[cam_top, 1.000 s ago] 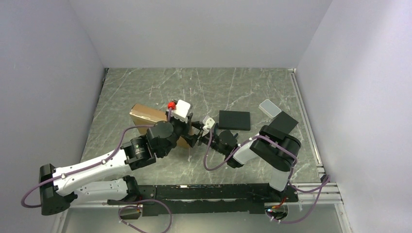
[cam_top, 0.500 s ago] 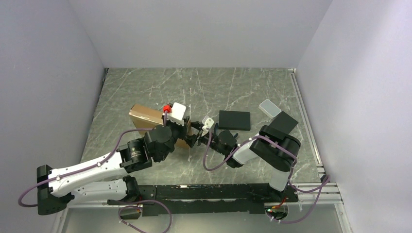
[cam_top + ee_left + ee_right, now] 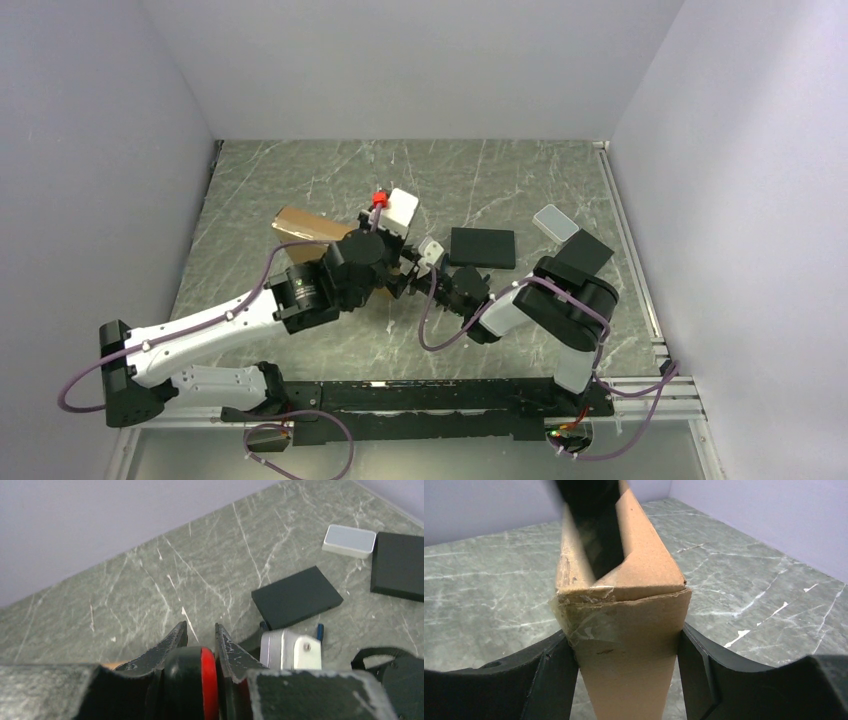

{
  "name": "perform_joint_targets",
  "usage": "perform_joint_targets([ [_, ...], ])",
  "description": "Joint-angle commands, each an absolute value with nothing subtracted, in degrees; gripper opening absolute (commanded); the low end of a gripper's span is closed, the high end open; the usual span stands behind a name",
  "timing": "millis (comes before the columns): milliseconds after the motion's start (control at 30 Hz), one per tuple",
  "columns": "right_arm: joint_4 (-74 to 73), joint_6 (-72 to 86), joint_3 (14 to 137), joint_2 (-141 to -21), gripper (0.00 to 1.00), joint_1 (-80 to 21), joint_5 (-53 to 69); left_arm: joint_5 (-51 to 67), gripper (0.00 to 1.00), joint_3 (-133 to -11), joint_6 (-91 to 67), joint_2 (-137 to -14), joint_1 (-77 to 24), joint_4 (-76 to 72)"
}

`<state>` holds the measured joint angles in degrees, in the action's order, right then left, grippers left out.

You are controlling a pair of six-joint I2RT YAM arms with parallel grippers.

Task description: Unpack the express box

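The express box (image 3: 300, 222), brown cardboard, lies left of the table's middle, mostly under my left arm. In the right wrist view its closed, taped end (image 3: 624, 595) stands between my fingers, with a blurred dark thing in front above. My right gripper (image 3: 403, 284) is shut on that end of the box, and both fingers (image 3: 549, 675) press the cardboard. My left gripper (image 3: 200, 630) is raised over the box's right end and shut on a round black-and-red object (image 3: 192, 680). The red part in the top view (image 3: 378, 198) is a cable plug on my left wrist.
Two flat black pads (image 3: 482, 247) (image 3: 585, 250) and a small translucent white case (image 3: 555, 222) lie to the right of the box. They also show in the left wrist view: a pad (image 3: 296, 596), a pad (image 3: 399, 565) and the case (image 3: 349, 540). Walls close three sides.
My left gripper has moved only a little, with the black-and-red object still in it. My right gripper has held still on the box.
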<state>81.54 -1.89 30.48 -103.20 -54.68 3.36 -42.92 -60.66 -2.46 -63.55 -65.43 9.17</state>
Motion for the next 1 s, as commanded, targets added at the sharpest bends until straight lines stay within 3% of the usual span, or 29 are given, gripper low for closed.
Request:
perform_joint_targets([
  [0,83.0,-4.3,30.1,-104.4,0.56,-54.9,3.1,-39.4,0.0,-68.7,4.2,-64.9,-63.1,3.2],
  [200,85.7,-3.7,28.9,-105.8,0.57,-54.9,2.8,-35.2,0.0,-74.4,9.2,-66.2,-62.0,2.3],
  [367,85.8,-3.1,26.8,-104.2,0.6,-54.3,2.8,-32.9,0.0,-85.7,10.5,-66.2,-61.9,10.7],
  [533,73.4,2.1,25.8,-97.8,0.58,-48.5,14.9,-34.6,0.0,-93.6,7.3,-65.6,-61.2,26.1],
  [633,62.1,2.5,24.7,-91.8,0.61,-45.0,23.2,-40.0,0.0,-90.5,-0.7,-61.1,-60.3,34.0],
  [733,51.7,0.9,24.5,-87.1,0.71,-44.5,24.4,-41.8,0.0,-83.6,-6.0,-55.1,-59.6,34.8],
  [767,49.4,0.7,24.4,-85.6,0.77,-44.3,24.4,-42.3,0.0,-82.7,-6.8,-53.3,-59.6,35.2],
  [800,46.5,0.6,24.4,-84.0,0.91,-44.4,24.9,-42.7,0.0,-81.4,-7.4,-51.9,-59.6,36.3],
  [833,43.3,0.5,25.0,-82.3,0.95,-44.4,24.9,-43.4,0.0,-81.1,-7.8,-50.6,-59.6,38.0],
  [967,31.0,0.5,27.9,-74.1,0.95,-44.4,24.9,-46.6,0.0,-83.3,-8.5,-47.4,-59.6,45.6],
])
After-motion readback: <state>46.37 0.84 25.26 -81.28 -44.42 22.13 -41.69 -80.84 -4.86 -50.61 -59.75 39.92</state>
